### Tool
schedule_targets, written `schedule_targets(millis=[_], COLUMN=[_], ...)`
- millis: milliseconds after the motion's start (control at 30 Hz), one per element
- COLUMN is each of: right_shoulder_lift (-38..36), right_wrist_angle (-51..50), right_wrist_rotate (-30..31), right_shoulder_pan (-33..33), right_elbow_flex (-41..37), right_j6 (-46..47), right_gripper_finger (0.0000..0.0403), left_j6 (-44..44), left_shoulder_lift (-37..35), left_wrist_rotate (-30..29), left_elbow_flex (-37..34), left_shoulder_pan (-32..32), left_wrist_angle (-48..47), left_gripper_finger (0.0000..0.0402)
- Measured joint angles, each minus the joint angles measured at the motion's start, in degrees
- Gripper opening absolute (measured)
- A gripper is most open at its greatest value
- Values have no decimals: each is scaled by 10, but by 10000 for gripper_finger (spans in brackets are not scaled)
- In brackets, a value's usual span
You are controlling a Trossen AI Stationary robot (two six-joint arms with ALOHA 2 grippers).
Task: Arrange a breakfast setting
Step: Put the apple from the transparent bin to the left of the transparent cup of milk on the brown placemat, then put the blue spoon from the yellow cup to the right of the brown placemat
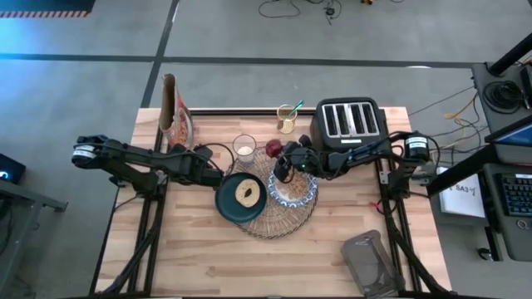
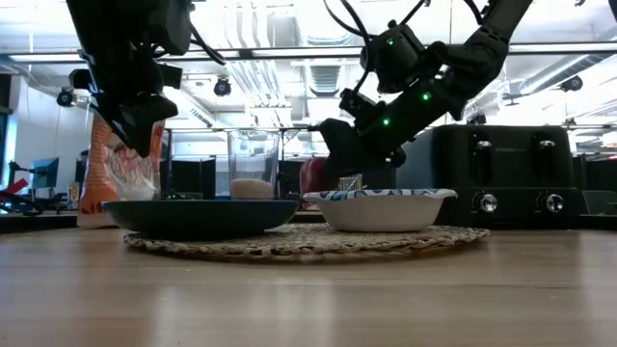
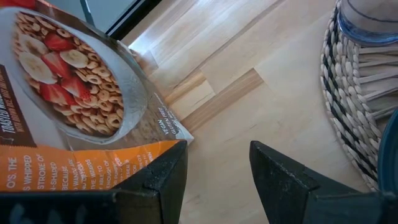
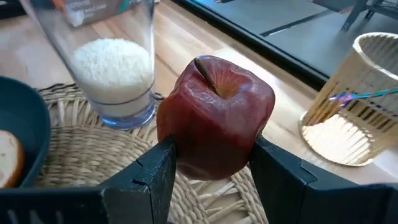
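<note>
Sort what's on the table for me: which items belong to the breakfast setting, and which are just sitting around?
Setting: woven placemat, teal plate with bread, patterned bowl, glass, red apple between the right gripper's fingers.

Lying about: black toaster, cereal box, wicker cup, grey pouch.

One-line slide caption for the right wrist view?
Right gripper clamps a red apple above the woven placemat, beside a glass.

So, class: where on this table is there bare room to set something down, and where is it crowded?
Free: the bare wood along the table's near edge, between the placemat and the grey pouch. Crowded: the back, where cereal box, glass, apple, cup, toaster and both grippers cluster.
</note>
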Motion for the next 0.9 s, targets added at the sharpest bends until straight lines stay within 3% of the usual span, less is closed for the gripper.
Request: schedule_targets(millis=[433,633,900], right_shoulder_lift=[13,13,11], right_wrist_angle=[2,-53,-90], right_wrist_rotate=[-5,-39,-38], right_shoulder_pan=[0,0,0], right_elbow_flex=[18,41,62], right_j6=[17,16,13], right_gripper_finger=[176,198,216], left_j6=[0,0,3], left_shoulder_lift=[0,0,0], left_wrist_rotate=[0,0,0], left_elbow_flex=[0,0,0], left_shoulder_pan=[0,0,0], left_wrist_angle=[4,3,4], left_gripper_finger=[157,157,157])
